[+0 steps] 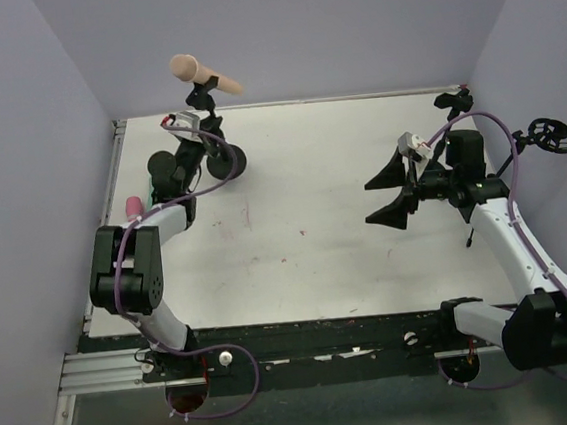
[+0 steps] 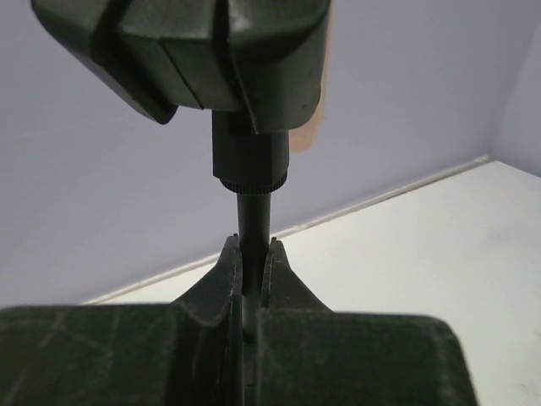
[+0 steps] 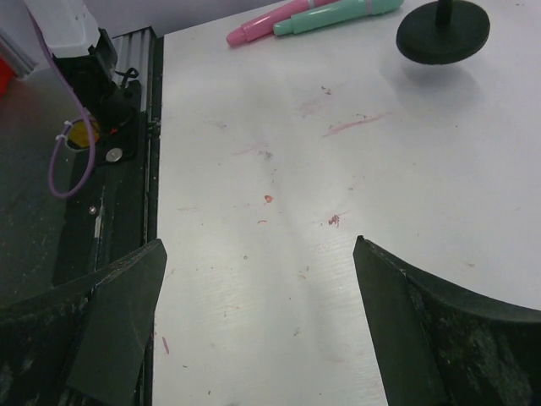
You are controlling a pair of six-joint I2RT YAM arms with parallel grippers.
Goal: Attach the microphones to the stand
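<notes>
peach mic (image 1: 205, 76) in stand clip (image 1: 208, 96), L claw (image 2: 252, 258) clamped on stand pole (image 2: 252, 216)

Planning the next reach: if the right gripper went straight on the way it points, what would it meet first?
Bare table lies ahead; at its far side the pink microphone and green microphone lie roughly in line, the stand base off to one side. Depth is unclear.

a robotics lab test cell, not a lived-in room. a white table (image 1: 309, 270), scuffed with faint pink marks, is boxed in on three sides by plain lavender walls (image 1: 346, 26). a left arm (image 1: 134, 272) and right arm (image 1: 518, 250) are mounted on a black base bar (image 1: 316, 345) beside an aluminium rail (image 1: 98, 371), trailing purple cables (image 1: 480, 114).
</notes>
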